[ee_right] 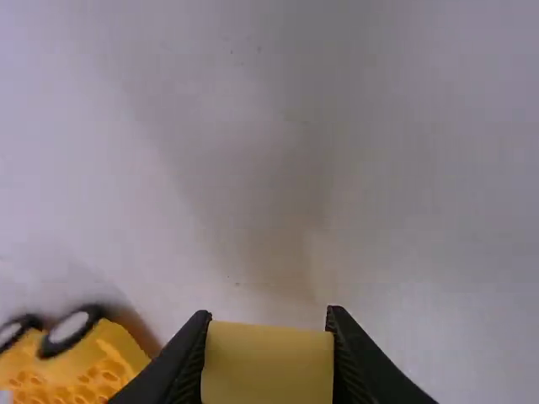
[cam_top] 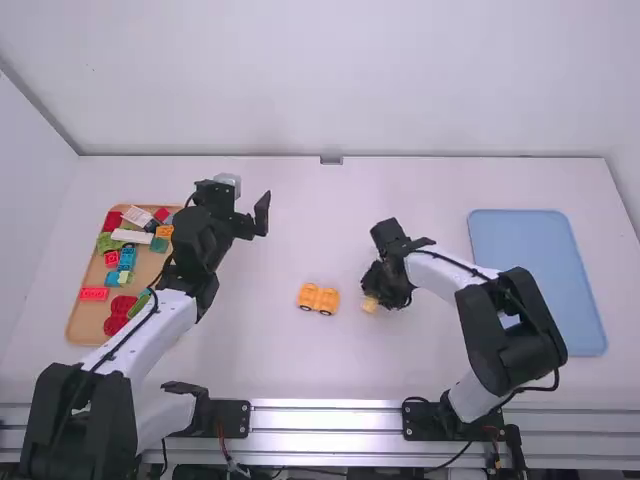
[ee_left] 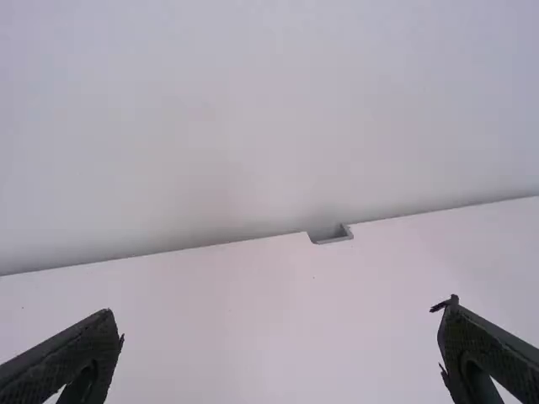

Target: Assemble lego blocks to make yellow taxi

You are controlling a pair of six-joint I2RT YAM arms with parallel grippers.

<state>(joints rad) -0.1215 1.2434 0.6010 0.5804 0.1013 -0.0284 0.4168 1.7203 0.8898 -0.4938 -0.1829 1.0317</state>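
Black joints and white links of the left arm (cam_top: pixel 158 328) stand nearest the camera in the high view, reaching up past the tray. Its end effector (cam_top: pixel 251 206) is raised at the left of the worktop (cam_top: pixel 330 225), well apart from the car. The left wrist view has its two fingers spread wide with nothing between them, and beyond them the back edge of the worktop with a small notch (ee_left: pixel 331 235).

Right of the middle, the right arm (cam_top: pixel 450 275) bends in toward the car, and its end effector (cam_top: pixel 376 296) points down. In the right wrist view, its fingers pinch a yellow block (ee_right: pixel 268 366), one finger against each side.

Just beside that block lies the yellow-orange car (cam_top: pixel 318 299), near the middle of the worktop. Two wheels show along its near side in the high view; in the right wrist view they are black with pale hubs.

At the left, an orange-brown tray (cam_top: pixel 76 322) holds mixed blocks, among them a long white block (cam_top: pixel 133 236), a flat red block (cam_top: pixel 93 294) and an orange block (cam_top: pixel 165 231). At the far right, a light blue tray (cam_top: pixel 540 275) lies on the worktop, near the right arm.
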